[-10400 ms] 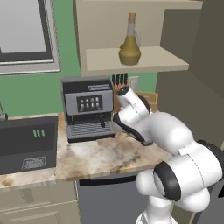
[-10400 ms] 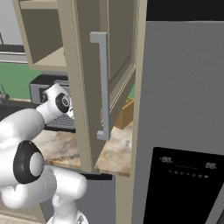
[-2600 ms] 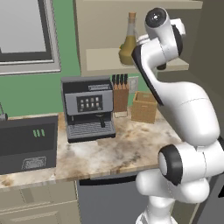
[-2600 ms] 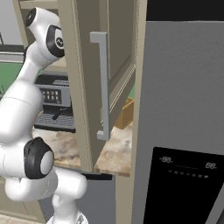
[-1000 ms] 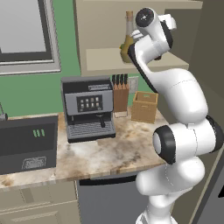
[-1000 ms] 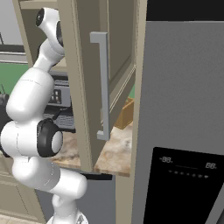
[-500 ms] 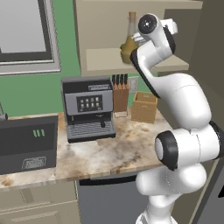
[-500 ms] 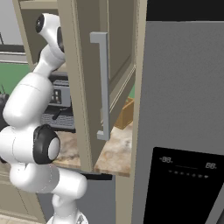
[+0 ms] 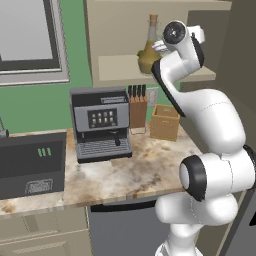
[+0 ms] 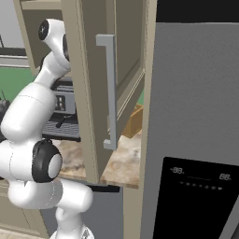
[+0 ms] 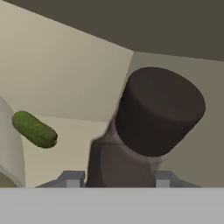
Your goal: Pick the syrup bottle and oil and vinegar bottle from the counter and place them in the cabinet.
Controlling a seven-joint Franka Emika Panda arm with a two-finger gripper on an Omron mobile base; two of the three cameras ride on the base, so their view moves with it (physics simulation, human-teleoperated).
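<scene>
Since approx 1 s ago the arm's upper end has come down a bit and drawn back, hand now low over the shelf (image 9: pixel 120 70), right beside the oil and vinegar bottle (image 9: pixel 149 52). That bottle stands upright on the shelf, partly behind the wrist in left base view. Hand view: syrup bottle (image 11: pixel 146 131) sits between the gripper (image 11: pixel 116 178) fingers, black cap up close, brown body running down betw. the two tips, fingers open on either side of it. Small green pickle (image 11: pixel 34 129) lies on the shelf to the left in that view, apart from the syrup bottle. Counter (image 9: pixel 125 172) below carries coffee machine (image 9: pixel 100 122), knife block (image 9: pixel 137 107) and a wooden box (image 9: pixel 164 121). Right base view: cabinet door (image 10: pixel 93 88) stands open, fridge (image 10: pixel 196 126) at right.
</scene>
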